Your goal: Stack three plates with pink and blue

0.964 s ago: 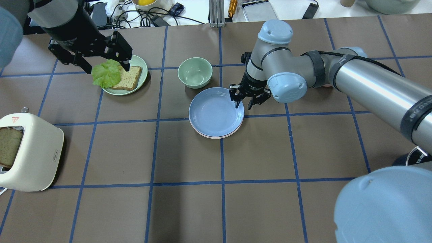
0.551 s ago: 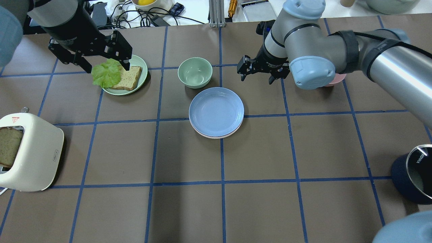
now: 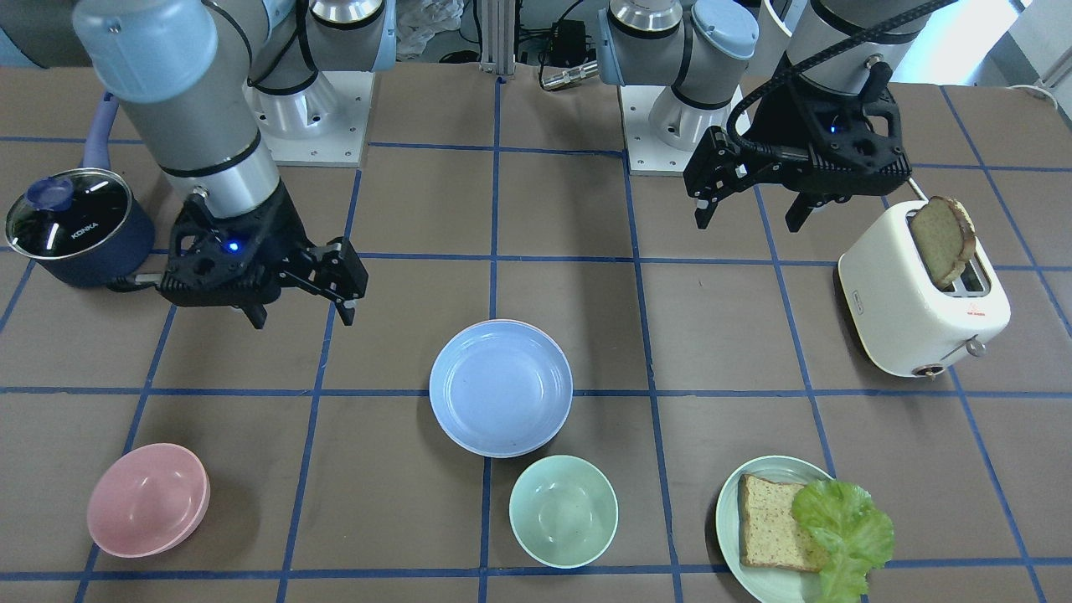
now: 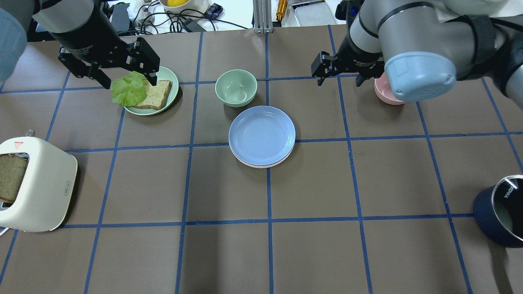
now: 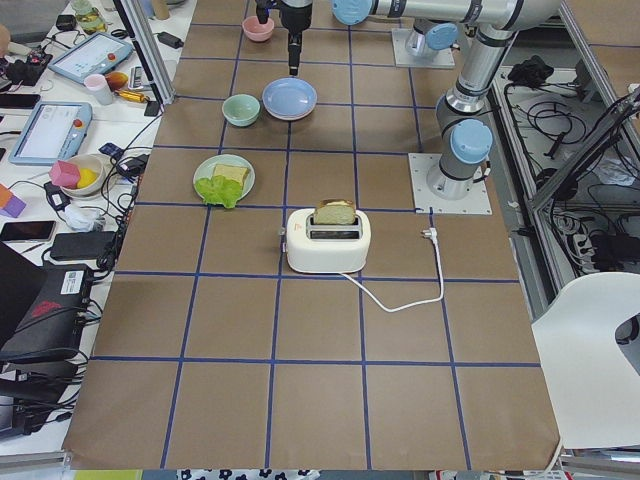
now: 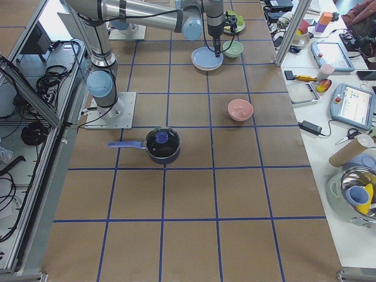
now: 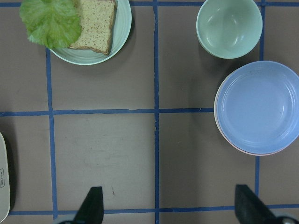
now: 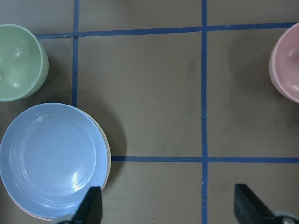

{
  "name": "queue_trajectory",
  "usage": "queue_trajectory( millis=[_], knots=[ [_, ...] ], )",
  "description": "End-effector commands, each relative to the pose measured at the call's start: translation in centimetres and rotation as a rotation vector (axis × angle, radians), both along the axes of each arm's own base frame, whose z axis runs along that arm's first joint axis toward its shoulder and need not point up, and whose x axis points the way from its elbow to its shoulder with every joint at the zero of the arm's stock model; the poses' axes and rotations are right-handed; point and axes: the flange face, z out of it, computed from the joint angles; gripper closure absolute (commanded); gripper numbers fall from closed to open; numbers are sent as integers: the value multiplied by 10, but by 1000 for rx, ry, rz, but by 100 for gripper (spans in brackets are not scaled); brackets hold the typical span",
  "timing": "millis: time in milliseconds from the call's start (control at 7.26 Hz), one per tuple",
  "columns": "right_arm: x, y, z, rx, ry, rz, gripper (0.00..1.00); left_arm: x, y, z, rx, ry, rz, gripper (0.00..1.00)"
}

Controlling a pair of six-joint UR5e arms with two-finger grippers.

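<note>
The light blue plate (image 4: pixel 262 136) lies on top of a stack at the table's middle, also in the front view (image 3: pixel 501 388). A pale pink plate's rim (image 4: pixel 261 165) shows under its near edge. The cream-white plate is hidden; I cannot tell it apart in the stack. My right gripper (image 4: pixel 339 81) is open and empty. It hangs above the table, up and to the right of the stack, which sits at the lower left of its wrist view (image 8: pixel 53 161). My left gripper (image 4: pixel 130 83) is open and empty, high over the far left.
A mint bowl (image 4: pixel 236 87) stands just behind the stack. A pink bowl (image 4: pixel 386 92) sits partly under my right arm. A mint plate with bread and lettuce (image 4: pixel 153 92) lies under my left gripper. A toaster (image 4: pixel 34 183) is near left, a dark pot (image 4: pixel 500 210) near right.
My right gripper has left the blue plate's right rim, risen, and moved back and to the right, staying open. The stack and my left arm have not moved.
</note>
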Motion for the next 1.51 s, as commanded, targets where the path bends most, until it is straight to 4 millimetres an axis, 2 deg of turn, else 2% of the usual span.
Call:
queue_trajectory(
  millis=[0,138,275,688,1377],
  knots=[
    [-20,36,28,92,43,2,0,0,0,0,0,0,0,0],
    [-24,55,44,99,73,-2,0,0,0,0,0,0,0,0],
    [-24,65,47,139,74,0,0,0,0,1,-1,1,2,0],
    [-22,74,71,199,63,4,0,0,0,1,-1,1,2,0],
    [-16,73,62,219,28,40,0,0,0,1,-1,1,3,0]
  ],
)
